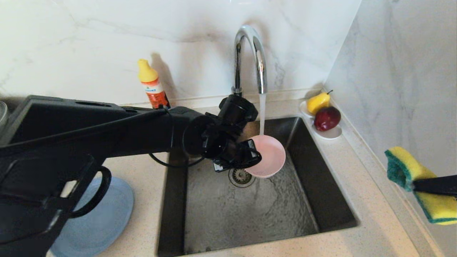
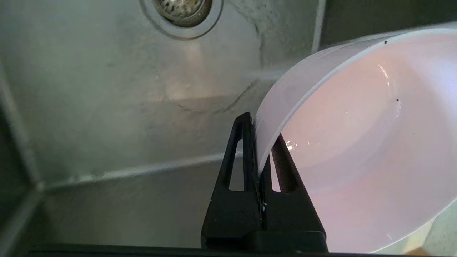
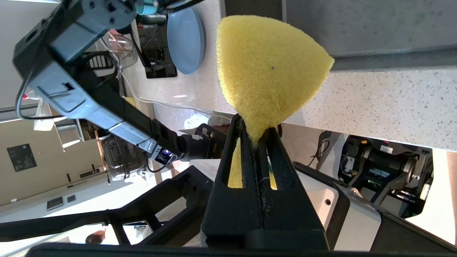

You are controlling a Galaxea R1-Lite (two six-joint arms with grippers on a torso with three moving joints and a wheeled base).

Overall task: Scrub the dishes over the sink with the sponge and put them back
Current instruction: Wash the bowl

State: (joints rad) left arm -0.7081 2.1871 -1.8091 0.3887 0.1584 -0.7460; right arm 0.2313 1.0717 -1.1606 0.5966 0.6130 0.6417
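My left gripper (image 1: 257, 154) is shut on the rim of the pale pink bowl (image 1: 269, 155), holding it tilted over the steel sink (image 1: 250, 214) under the running tap (image 1: 255, 53). In the left wrist view the gripper (image 2: 261, 142) pinches the bowl (image 2: 360, 142) wall, one finger inside and one outside. At the right edge of the head view, above the counter, my right gripper (image 1: 416, 185) is shut on the yellow and green sponge (image 1: 410, 171). The right wrist view shows the gripper (image 3: 254, 134) squeezing the sponge (image 3: 267, 67) at its narrow middle. The slate-blue plate (image 1: 96, 217) lies on the counter left of the sink.
Water streams from the tap onto the bowl. The round drain (image 1: 241, 176) sits just below my left gripper. An orange bottle with a yellow cap (image 1: 152, 85) stands at the back wall. A white saucer (image 1: 330, 132) with a pear and a red fruit sits at the sink's back right corner.
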